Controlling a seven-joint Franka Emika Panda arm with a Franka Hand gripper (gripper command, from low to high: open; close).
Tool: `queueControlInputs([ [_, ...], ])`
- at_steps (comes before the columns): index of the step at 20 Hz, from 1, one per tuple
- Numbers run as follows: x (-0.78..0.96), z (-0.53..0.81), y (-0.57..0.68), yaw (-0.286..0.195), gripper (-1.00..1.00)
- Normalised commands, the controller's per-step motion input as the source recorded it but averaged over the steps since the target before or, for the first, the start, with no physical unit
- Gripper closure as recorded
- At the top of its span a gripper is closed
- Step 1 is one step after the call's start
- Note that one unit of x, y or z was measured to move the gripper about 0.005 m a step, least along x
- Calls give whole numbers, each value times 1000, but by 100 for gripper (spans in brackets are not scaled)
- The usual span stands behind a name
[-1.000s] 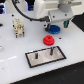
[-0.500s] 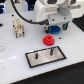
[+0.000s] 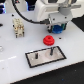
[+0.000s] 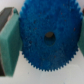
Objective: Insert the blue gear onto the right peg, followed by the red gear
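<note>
1. The blue gear (image 4: 49,37) fills the wrist view, sitting between two teal finger pads (image 4: 10,42), one touching its toothed rim; the gripper (image 3: 59,26) appears clamped on it.
2. In the exterior view the blue gear hangs under the gripper, above the white table (image 3: 15,55), well apart from the plate (image 3: 31,60).
3. The red gear (image 3: 48,40) lies on the table near the plate.
4. The peg (image 3: 51,48) stands upright on the plate.
5. Judged: the blue gear looks like rigid, light plastic; its teeth give a sure rim grip, and the centre hole must stay clear for the peg.
6. Tilt in the pads could jam it on the peg.
</note>
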Motion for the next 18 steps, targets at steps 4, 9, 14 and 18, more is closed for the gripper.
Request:
queueControlInputs([
  [4, 452, 597, -44, 0, 100],
  [9, 605, 532, -110, 0, 100],
  [14, 670, 497, -204, 0, 100],
  [18, 682, 390, -304, 0, 100],
])
